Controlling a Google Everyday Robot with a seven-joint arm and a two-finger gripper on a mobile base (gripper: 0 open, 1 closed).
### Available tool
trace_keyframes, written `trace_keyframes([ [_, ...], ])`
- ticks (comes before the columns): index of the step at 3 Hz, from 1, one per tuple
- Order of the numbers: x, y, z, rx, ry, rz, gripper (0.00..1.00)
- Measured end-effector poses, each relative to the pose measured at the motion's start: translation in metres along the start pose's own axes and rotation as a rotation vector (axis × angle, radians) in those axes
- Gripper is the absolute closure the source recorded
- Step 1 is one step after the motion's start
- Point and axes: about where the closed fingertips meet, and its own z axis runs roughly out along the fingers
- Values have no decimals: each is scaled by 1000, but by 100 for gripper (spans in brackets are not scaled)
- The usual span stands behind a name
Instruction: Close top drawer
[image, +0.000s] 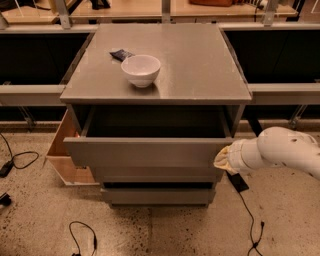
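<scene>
The top drawer (145, 151) of the grey cabinet (165, 75) stands pulled out part way, its dark inside showing behind the flat front panel. My gripper (222, 160) sits at the right end of that front panel, touching it, at the end of my white arm (280, 150) that comes in from the right. The two lower grey drawers (155, 192) are below, nearly flush.
A white bowl (141, 70) and a small dark packet (121, 54) sit on the cabinet top. A light-brown wooden box (67, 155) stands on the floor left of the cabinet. Cables (250, 220) lie on the speckled floor. Shelving runs behind.
</scene>
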Motion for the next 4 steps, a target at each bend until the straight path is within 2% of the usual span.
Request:
trace_keyframes([
  [1, -6, -24, 5, 7, -16, -20, 100],
  [2, -11, -38, 18, -24, -28, -40, 76],
  [4, -11, -38, 18, -24, -28, -40, 30],
])
